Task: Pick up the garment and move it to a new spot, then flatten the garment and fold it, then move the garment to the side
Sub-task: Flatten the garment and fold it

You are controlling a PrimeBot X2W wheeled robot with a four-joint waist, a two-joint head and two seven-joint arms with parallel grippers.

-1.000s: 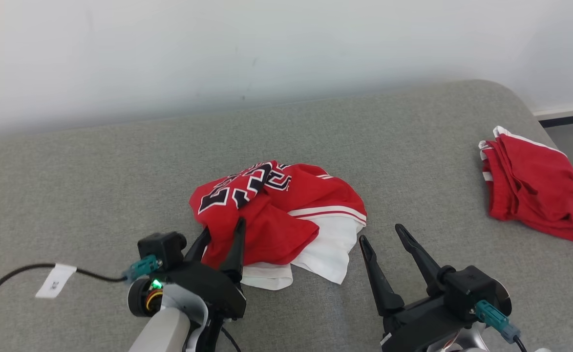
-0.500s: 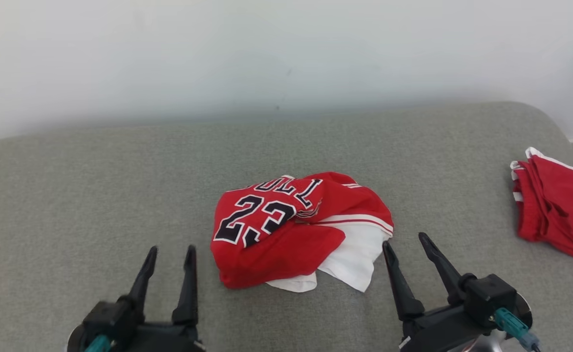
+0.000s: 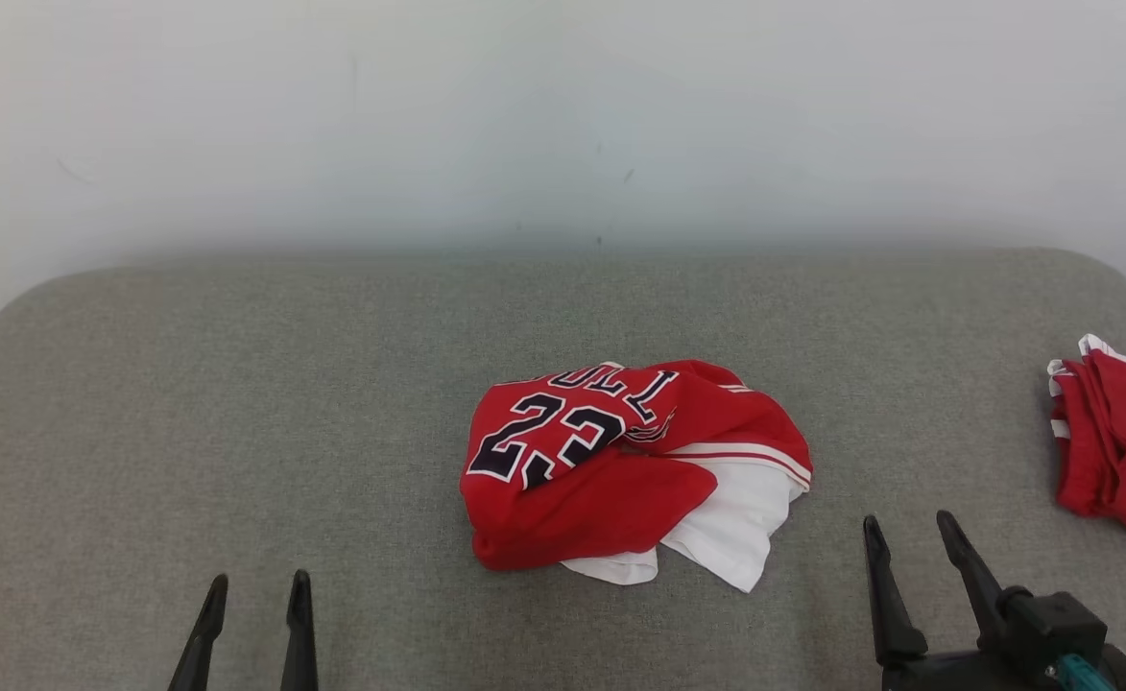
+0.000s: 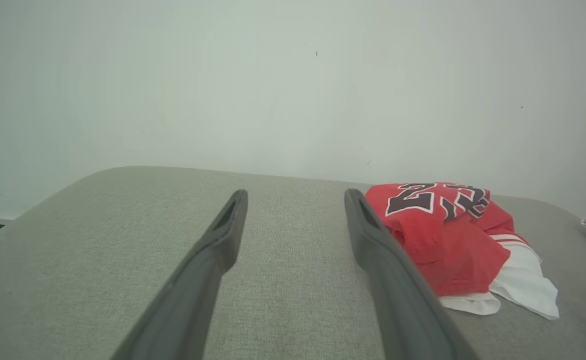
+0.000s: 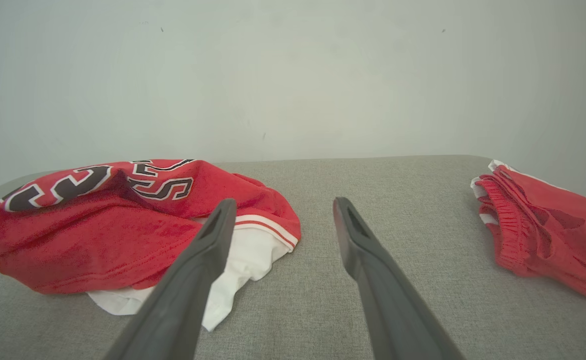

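Observation:
The garment [image 3: 610, 480] is a red jersey with dark "23" lettering and a white underside, crumpled in a heap at the middle of the grey padded surface [image 3: 236, 384]. My left gripper [image 3: 259, 579] stands open at the lower left, well clear of the heap, with nothing between its fingers. In the left wrist view the garment [image 4: 452, 235] lies to the right of the left gripper [image 4: 296, 192]. My right gripper [image 3: 908, 521] is open and empty at the lower right, just off the heap's white corner. From the right wrist, the garment [image 5: 98, 220] lies left of the right gripper [image 5: 284, 201].
A second red garment with white trim [image 3: 1114, 432] lies bunched at the surface's right edge, also seen as the red bundle [image 5: 537, 225] from the right wrist. A pale wall [image 3: 563, 115] rises behind the surface. Its corners are rounded.
The left gripper, which was at the garment's near-left edge, has drawn back to the lower left, clear of it. The right gripper has drawn back too. The head camera has shifted.

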